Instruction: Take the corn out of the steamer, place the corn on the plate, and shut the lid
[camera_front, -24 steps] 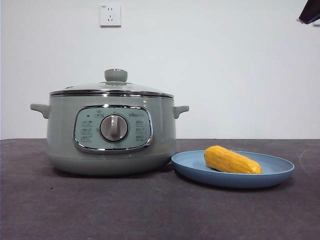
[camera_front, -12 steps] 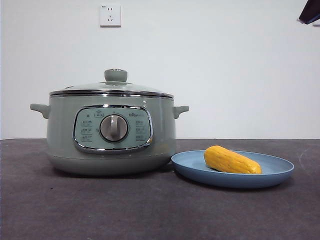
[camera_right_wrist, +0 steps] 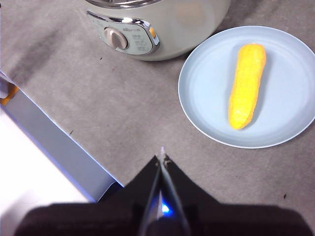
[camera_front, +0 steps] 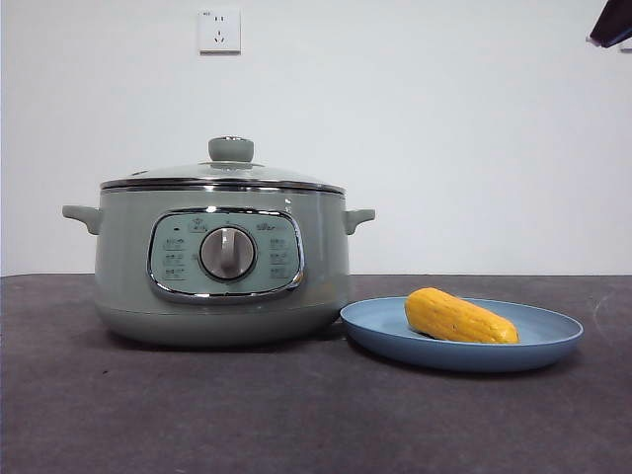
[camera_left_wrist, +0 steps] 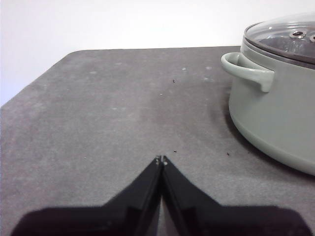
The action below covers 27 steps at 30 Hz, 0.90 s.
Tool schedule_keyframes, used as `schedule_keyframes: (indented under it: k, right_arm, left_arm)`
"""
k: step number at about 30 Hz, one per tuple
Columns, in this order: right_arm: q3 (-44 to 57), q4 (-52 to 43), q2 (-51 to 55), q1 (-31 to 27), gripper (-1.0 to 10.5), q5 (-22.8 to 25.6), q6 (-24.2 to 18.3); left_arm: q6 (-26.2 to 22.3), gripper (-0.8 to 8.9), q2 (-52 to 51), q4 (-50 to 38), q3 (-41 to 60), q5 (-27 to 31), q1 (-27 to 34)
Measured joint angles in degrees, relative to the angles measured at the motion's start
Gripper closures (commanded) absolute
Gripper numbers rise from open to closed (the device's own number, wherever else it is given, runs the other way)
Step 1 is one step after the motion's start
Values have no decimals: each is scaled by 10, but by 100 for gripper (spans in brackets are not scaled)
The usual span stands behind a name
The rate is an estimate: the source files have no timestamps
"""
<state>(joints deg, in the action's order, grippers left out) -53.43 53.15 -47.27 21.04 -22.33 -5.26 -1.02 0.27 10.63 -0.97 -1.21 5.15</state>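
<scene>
Nothing moved since earlier; corn (camera_front: 460, 316) rests on plate (camera_front: 553, 348), lid (camera_front: 223, 174) looks seated, left gripper (camera_left_wrist: 160, 160) and right gripper (camera_right_wrist: 162, 156) pinched closed, empty.

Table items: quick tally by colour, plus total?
Sage green: 1, the steamer
Clear glass with green knob: 1, the lid, seated on the steamer
Light blue: 1, the plate
Yellow-orange: 1, the corn, lying on the plate
Total: 4
</scene>
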Motion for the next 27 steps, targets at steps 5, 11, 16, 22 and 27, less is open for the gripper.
schedule_keyframes:
  k: [5,11,16,22,27]
  right_arm:
    - [0,0,0,0,945,0,0]
    - [0,0,0,0,945,0,0]
    - [0,0,0,0,945,0,0]
    - [0,0,0,0,945,0,0]
    - [0,-12,22,-18,946,11,-16]
  left_arm:
    - [5,817,0,0,0,0,0]
    - [7,817,0,0,0,0,0]
    - [7,817,0,0,0,0,0]
    - [7,817,0,0,0,0,0]
    - [7,817,0,0,0,0,0]
